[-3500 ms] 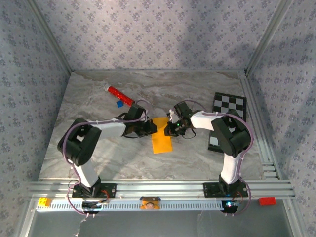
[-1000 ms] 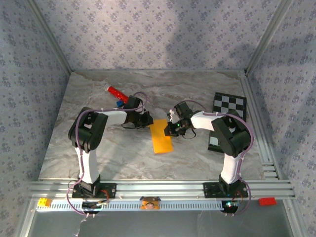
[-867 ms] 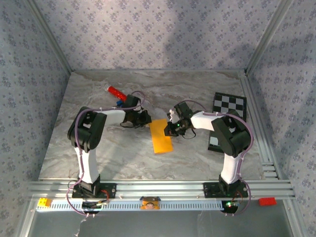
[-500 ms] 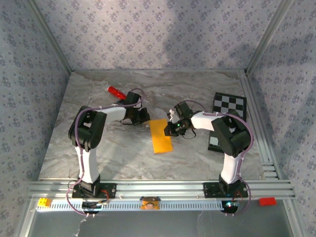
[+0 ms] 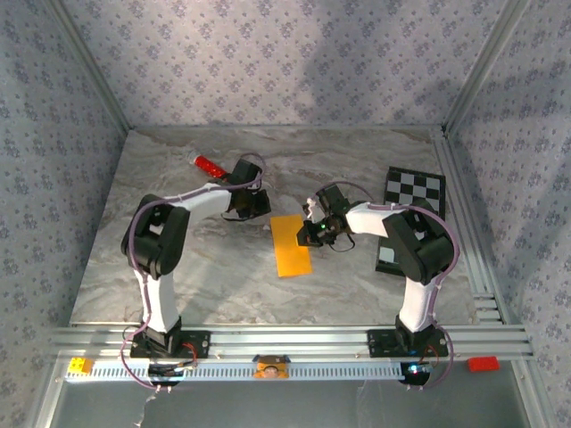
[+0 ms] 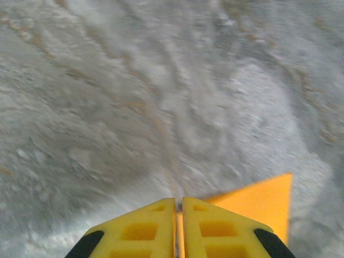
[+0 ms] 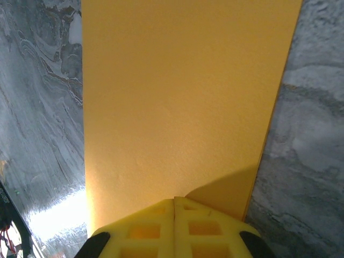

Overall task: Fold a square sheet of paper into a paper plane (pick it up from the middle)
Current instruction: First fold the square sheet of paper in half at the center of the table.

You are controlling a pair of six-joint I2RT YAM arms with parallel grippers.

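You have the thin orange-yellow sheet of paper [image 5: 291, 245], folded into a long rectangle, lying flat on the grey marbled table [image 5: 178, 276], roughly midway between the two arms. Your right gripper [image 5: 308, 234] sits at the sheet's right long edge, near its far end. In the right wrist view its yellow fingers [image 7: 140, 228] are pressed together with no gap, low over the paper, and you cannot tell whether they actually touch it. Your left gripper [image 5: 260, 205] is off the sheet, near its far left corner, over bare table. Its jaws are closed to a hairline slit with nothing between them, and a corner of the paper shows just to their right. The red cylinder [image 5: 211, 166] lies beyond the left arm, and the black-and-white checkered board [image 5: 412, 190] is well off to the right
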